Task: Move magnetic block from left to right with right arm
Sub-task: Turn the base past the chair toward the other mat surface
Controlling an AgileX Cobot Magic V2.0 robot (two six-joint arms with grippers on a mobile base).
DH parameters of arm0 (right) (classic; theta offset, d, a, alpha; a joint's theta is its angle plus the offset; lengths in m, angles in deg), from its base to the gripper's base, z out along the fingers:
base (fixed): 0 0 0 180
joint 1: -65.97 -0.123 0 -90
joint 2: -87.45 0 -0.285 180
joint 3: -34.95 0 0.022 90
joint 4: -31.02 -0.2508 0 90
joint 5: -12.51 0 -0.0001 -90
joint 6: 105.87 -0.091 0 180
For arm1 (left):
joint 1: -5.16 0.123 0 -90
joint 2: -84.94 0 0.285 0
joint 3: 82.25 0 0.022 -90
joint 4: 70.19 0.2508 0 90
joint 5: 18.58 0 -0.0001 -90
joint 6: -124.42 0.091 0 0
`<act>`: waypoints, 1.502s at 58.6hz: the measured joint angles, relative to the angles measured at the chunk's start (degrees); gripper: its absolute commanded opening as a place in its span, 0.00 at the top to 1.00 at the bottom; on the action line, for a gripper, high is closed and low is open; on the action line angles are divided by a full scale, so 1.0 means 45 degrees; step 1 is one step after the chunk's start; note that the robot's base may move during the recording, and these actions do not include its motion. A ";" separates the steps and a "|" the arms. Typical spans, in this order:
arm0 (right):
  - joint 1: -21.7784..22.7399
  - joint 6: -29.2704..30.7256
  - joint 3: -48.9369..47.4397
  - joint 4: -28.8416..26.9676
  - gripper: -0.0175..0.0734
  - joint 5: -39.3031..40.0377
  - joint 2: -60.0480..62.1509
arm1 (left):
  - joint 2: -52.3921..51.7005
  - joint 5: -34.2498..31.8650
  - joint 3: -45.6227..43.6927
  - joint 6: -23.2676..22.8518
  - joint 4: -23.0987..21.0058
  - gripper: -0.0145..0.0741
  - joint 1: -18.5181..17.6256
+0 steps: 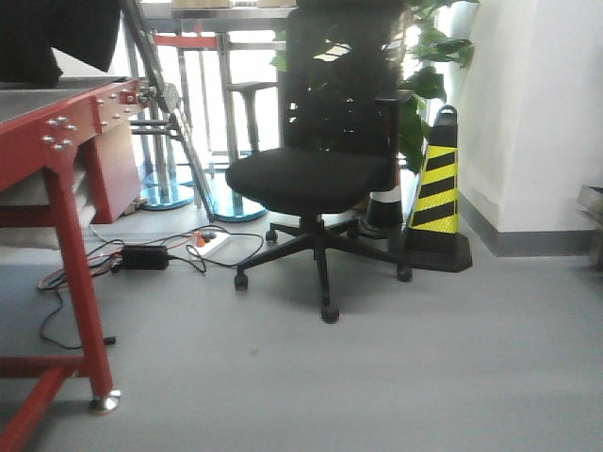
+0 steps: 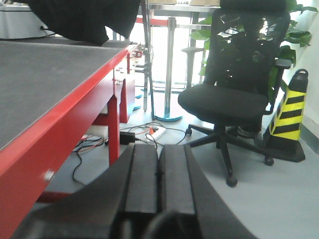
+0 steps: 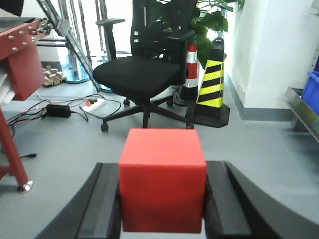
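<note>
The magnetic block (image 3: 162,179), a plain bright-red cube, fills the lower middle of the right wrist view. My right gripper (image 3: 162,172) is shut on it, one black finger pressed against each side, and holds it in the air above the grey floor. In the left wrist view my left gripper (image 2: 159,149) is shut with its two flat pads touching and nothing between them; it hangs beside the red table (image 2: 75,114). Neither gripper nor the block shows in the front-facing view.
A red-framed table (image 1: 57,141) with a dark top stands at the left. A black office chair (image 1: 316,174) is in the middle, a yellow-and-black cone (image 1: 438,188) beside it. Cables and a power strip (image 1: 212,243) lie on the floor. A blue bin (image 3: 313,89) sits at far right.
</note>
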 measured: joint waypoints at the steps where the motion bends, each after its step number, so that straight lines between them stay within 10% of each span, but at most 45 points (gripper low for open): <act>1: 0.0000 0.0000 0.0000 0.0022 0.60 0.0000 0.0000 | 0.0000 0.0000 0.0000 0.0000 0.0000 0.97 0.0000; 88: 0.0000 0.0000 0.0000 0.0022 0.60 0.0000 0.0000 | 0.0000 0.0000 0.0000 0.0000 0.0000 0.97 0.0000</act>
